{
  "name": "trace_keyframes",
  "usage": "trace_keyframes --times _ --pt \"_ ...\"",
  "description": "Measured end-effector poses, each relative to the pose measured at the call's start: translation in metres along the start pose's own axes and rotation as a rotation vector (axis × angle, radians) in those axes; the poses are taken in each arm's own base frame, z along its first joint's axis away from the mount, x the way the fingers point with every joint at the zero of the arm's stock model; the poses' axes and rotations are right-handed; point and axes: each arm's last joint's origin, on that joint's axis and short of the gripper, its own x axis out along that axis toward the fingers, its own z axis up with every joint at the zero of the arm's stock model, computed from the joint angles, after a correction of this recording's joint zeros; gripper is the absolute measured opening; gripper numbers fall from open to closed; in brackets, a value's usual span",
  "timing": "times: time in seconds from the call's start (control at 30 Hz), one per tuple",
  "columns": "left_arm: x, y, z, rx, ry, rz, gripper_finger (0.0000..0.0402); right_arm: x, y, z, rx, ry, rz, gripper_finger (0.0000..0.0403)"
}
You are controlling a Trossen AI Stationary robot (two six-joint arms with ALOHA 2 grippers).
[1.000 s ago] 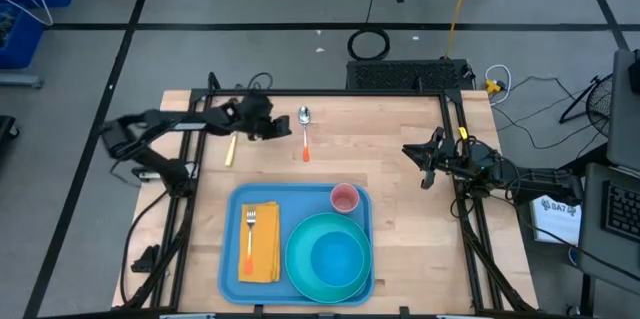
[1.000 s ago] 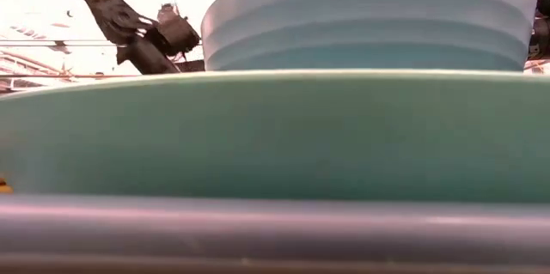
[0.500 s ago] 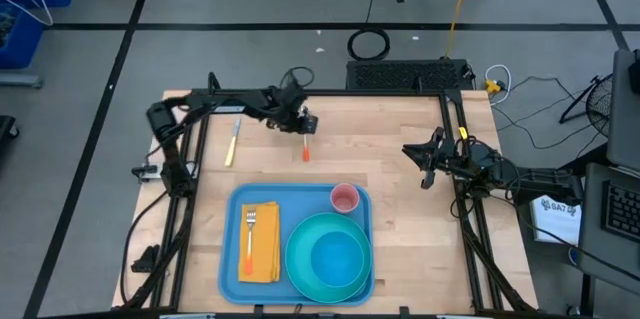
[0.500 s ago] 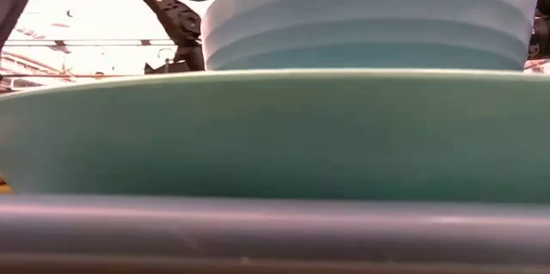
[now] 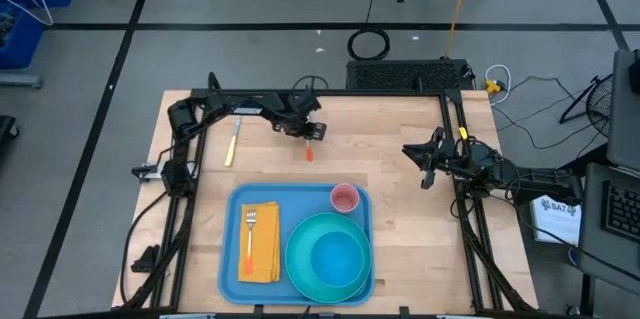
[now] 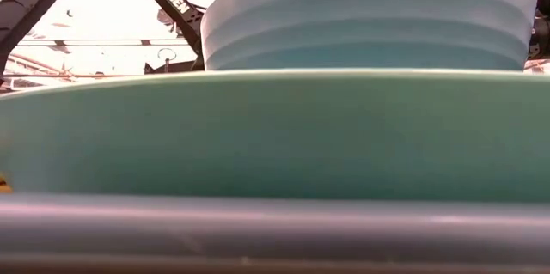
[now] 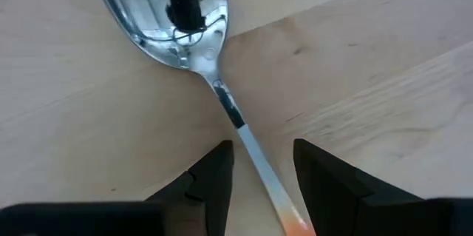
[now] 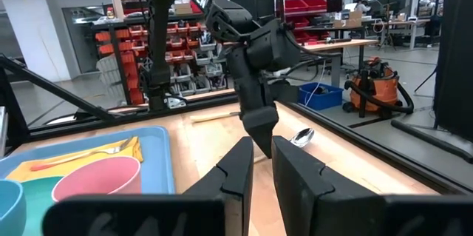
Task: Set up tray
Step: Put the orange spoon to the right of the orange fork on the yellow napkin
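Light-blue tray [image 5: 228, 259] at the near edge of the wooden worktop [image 5: 400, 209], roughly centred between the two side edges. On the tray: yellow napkin [image 5: 266, 249] toward the left side with an orange-handled fork [image 5: 250, 239] lying along it; round teal plate [image 5: 325, 264] toward the right side with a lighter blue bowl [image 5: 338, 256] sitting in it; small pink cup [image 5: 344, 198] at the tray's far right corner, just beside the plate.

Left claw [image 5: 312, 131] reached out over the far part of the worktop, low above a spoon [image 7: 185, 21] with a shiny metal bowl and an orange handle end. Fingers [image 7: 214, 184] spread, one on each side of the spoon's shaft, not touching it; spoon flat on the wood. Orange tip of the spoon peeking out just nearer than the claw in the high view. Knife [image 5: 231, 143] with a pale yellow handle lying near the far left corner, well apart from the tray.

Right claw [image 5: 424, 161] parked near the right edge of the worktop, pointing inward, nothing between the fingers [image 8: 240, 169]; narrow gap showing between them, nearly pressed together.

From the low view, only the tray rim [image 6: 275, 231], the plate's teal side and the bowl above it, with the left arm behind.
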Motion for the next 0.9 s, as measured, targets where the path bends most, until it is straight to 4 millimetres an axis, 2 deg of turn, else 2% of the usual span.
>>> trace_keyframes --times 0.33,0.43,0.6,0.63,0.9 --pt "0.0003 0.0044 -0.0035 -0.017 0.01 0.069 0.0149 0.0 0.0 0.0 0.0 -0.001 0.0 0.0045" --pt "0.0004 0.0064 -0.0047 -0.017 0.013 0.098 0.0121 0.0 0.0 0.0 0.0 0.0 0.0 0.0045" --pt "0.0011 0.0061 -0.007 0.019 0.012 0.114 0.0025 0.0 0.0 0.0 0.0 0.0 0.0 0.0045" --pt "0.0012 0.0056 -0.0075 0.03 0.011 0.116 0.0016 0.0 0.0 0.0001 0.0 -0.001 0.0 0.0045" --pt "0.0013 0.0025 -0.0107 0.097 -0.01 0.144 0.0009 0.0 0.0 0.0 0.0 0.0 0.0 0.0045"
